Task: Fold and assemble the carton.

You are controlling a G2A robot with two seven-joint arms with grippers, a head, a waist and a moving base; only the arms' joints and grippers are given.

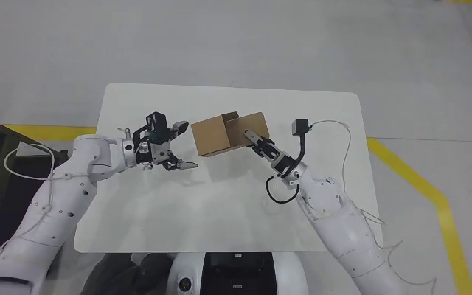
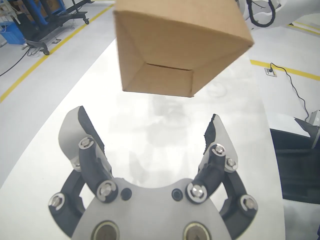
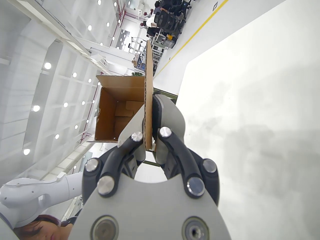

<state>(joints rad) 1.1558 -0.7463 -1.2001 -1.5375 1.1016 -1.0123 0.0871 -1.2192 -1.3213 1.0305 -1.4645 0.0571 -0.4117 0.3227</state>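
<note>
Right now the right arm stretches in from the near right side of the white table [image 1: 221, 214], forearm angled toward the middle. Its right gripper [image 1: 251, 136] is clamped on a flap [image 3: 149, 76] of the brown carton [image 1: 225, 134]. In the right wrist view the right gripper [image 3: 149, 111] has one finger on each face of that thin cardboard flap, squeezed tight. Past the flap, the carton [image 3: 117, 116] shows its open mouth, with folded panels at the far end inside.

The carton sits over the middle of the table's far half, tipped on its side, with the mouth toward the right arm and the closed end toward the left arm. It does not rest on the table but hangs well above it.

The left arm bends in from the left edge, wrist level, with the left gripper [image 1: 188, 145] pointing at the carton's closed end. In the left wrist view the left gripper [image 2: 147, 116] is spread wide and holds nothing. The carton [image 2: 180, 38] is just ahead of it and not touching it.
</note>
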